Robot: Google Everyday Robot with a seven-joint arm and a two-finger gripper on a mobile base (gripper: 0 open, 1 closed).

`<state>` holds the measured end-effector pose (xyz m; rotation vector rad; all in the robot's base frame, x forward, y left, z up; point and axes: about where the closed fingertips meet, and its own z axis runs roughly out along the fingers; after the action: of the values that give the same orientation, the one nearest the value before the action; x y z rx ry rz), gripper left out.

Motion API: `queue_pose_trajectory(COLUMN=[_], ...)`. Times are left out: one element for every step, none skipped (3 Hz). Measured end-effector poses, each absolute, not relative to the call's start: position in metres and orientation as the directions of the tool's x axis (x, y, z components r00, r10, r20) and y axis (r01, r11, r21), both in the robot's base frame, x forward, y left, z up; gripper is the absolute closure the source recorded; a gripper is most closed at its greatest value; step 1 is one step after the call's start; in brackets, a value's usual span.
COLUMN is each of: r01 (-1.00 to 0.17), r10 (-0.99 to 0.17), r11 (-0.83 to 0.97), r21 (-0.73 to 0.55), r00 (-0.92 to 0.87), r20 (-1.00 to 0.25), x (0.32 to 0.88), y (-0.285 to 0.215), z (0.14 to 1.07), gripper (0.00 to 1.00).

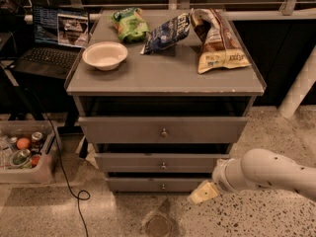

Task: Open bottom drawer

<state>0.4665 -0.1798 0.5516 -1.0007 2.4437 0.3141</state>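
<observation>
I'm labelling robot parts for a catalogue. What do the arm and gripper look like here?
The arm is a smooth, rounded white shell. The gripper, low beside the bottom drawer, is pale cream-yellow. No cables or markings show.

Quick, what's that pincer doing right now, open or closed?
The pincer: open; it hangs low near the floor, just right of the narrow grey wooden bottom drawer.

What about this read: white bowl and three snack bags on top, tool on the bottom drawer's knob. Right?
Not quite. The camera view shows the tool low by the right end of the bottom drawer, apart from its knob. The white bowl and three snack bags are on top, as you said.
</observation>
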Motion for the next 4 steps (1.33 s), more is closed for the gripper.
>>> queue_pose_trajectory(r01=[-0.707,-0.707,-0.707,-0.707], r10=[-0.597,-0.597,-0.597,-0.597], r11=[0.707,0.707,0.707,0.707], r21=[0.030,0.030,0.030,0.030], r00=[-0.619,-0.619,-0.619,-0.619], r20=[-0.510,-0.510,-0.510,-0.510], x=[0.4665,0.4665,0.4665,0.4665], y=[-0.1798,-0.1798,-0.1798,-0.1798], z=[0.5516,0.5516,0.5516,0.5516], gripper=[0.03,0.25,0.48,0.72])
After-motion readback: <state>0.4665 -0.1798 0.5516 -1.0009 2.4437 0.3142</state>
